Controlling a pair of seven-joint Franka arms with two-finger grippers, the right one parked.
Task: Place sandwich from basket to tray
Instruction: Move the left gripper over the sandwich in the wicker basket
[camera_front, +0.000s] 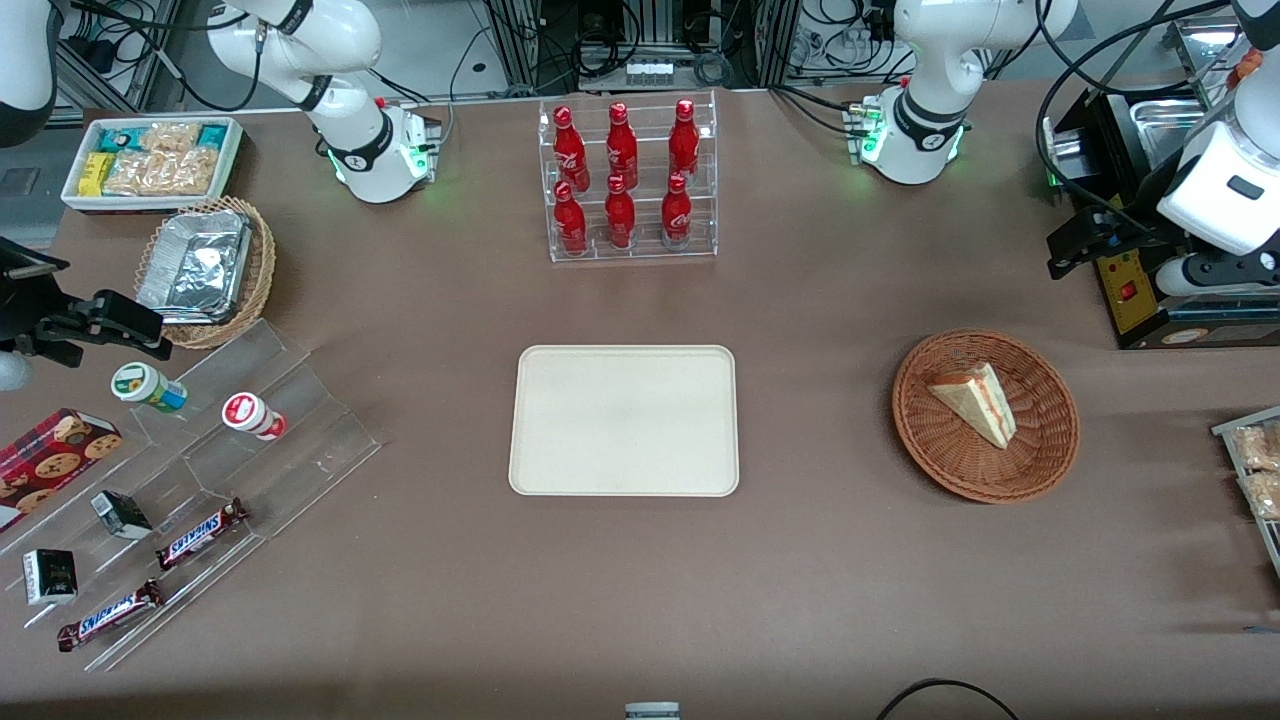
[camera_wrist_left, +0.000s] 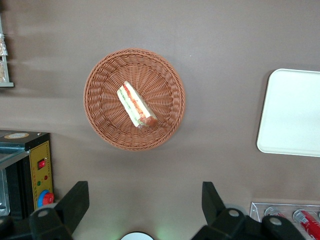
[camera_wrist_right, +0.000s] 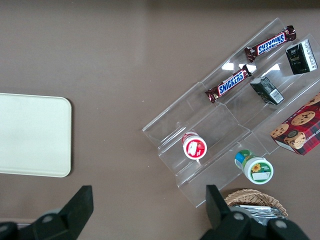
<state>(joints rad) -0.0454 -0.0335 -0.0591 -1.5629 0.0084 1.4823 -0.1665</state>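
In the front view the brown bench (camera_front: 800, 560) carries the cream tray (camera_front: 624, 420) at its middle, lying flat with nothing on it. Toward the working arm's end of the bench sits the reddish-brown wicker basket (camera_front: 986, 415), well apart from the tray. The sandwich (camera_front: 973, 402) lies inside the basket, a pale wedge with its pink and green filling edge turned up. Farther from the camera than the tray stands a clear rack of red bottles (camera_front: 625, 178). Toward the parked arm's end are a tan basket of foil trays (camera_front: 205, 270), a white bin of snack packets (camera_front: 152, 160) and a clear stepped stand (camera_front: 215, 480) holding chocolate bars and small tubs. The working arm's gripper (camera_front: 1085, 245) hangs at that end of the bench, farther from the camera than the basket; its fingers look dark and small here, so their spread is hard to judge from this view.

In the left wrist view the gripper (camera_wrist_left: 145, 205) is spread wide and holds nothing, well above the bench. The sandwich (camera_wrist_left: 136, 105) lies across the middle of the basket (camera_wrist_left: 100, 100), untouched. A corner of the tray (camera_wrist_left: 292, 112) shows apart from the basket.

In the right wrist view the tray (camera_wrist_right: 32, 135) rests apart from the stepped stand (camera_wrist_right: 225, 125).
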